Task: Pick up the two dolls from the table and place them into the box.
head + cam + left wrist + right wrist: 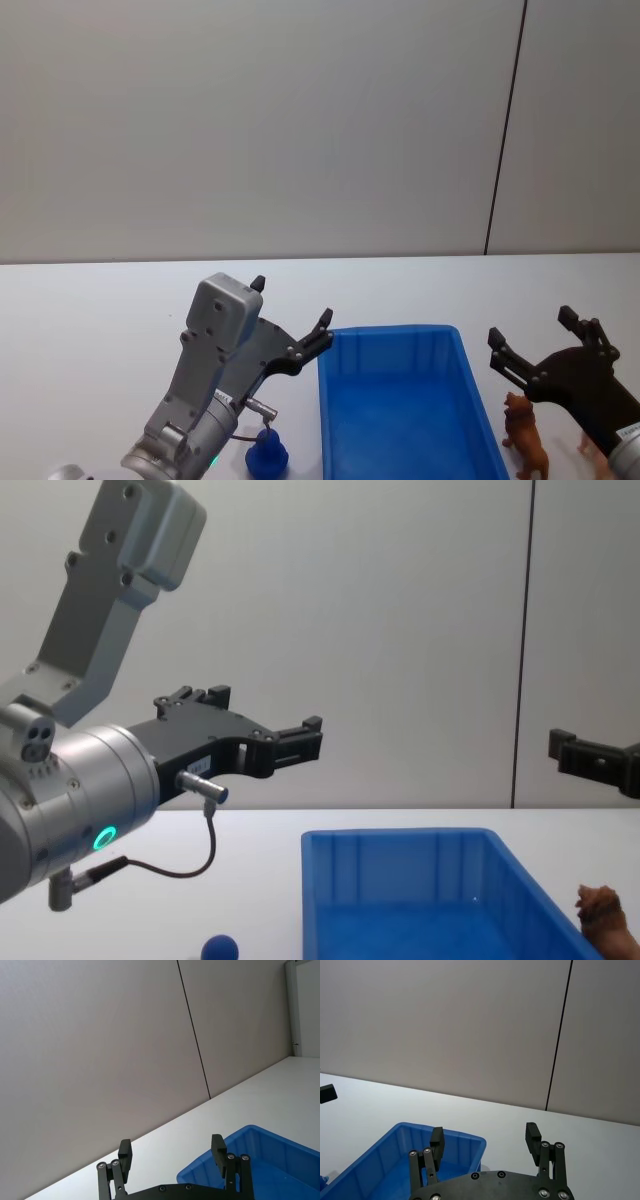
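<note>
Blue box (pixel 390 331) parts blue toy (pixel 267 456) from brown toy (pixel 526 442); left gripper (pixel 292 301), right gripper (pixel 531 325) hover, jaws spread.

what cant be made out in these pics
Blue toy: chest view's bottom edge cuts off all but its top.
Brown toy: the same edge leaves just its upper part.
Box: head view's bottom edge cuts off its near end.
</note>
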Motion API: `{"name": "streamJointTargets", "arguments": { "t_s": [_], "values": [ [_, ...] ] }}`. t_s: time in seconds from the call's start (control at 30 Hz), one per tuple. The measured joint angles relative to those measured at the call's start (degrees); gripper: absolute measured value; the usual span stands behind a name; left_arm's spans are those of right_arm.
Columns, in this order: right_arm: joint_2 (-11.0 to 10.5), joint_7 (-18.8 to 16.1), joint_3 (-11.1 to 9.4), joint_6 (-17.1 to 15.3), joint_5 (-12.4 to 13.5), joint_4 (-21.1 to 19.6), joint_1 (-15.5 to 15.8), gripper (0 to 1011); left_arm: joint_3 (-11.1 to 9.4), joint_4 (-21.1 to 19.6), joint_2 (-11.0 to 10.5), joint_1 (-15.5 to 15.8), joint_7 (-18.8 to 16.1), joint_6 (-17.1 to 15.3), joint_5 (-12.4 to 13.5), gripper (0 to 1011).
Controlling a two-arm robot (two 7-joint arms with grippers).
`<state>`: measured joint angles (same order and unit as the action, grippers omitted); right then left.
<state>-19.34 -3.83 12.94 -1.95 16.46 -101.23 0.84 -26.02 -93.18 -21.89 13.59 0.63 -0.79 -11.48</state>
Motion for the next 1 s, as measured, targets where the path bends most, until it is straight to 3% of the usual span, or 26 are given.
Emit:
{"name": "streamJointTargets", "arguments": {
  "t_s": [1.0],
  "values": [
    [0.0, 0.0, 0.0, 0.0, 0.0, 0.0, 0.0, 1001, 0.0, 0.0, 0.0, 0.0, 0.0, 0.0, 0.0, 1001]
  ]
}}
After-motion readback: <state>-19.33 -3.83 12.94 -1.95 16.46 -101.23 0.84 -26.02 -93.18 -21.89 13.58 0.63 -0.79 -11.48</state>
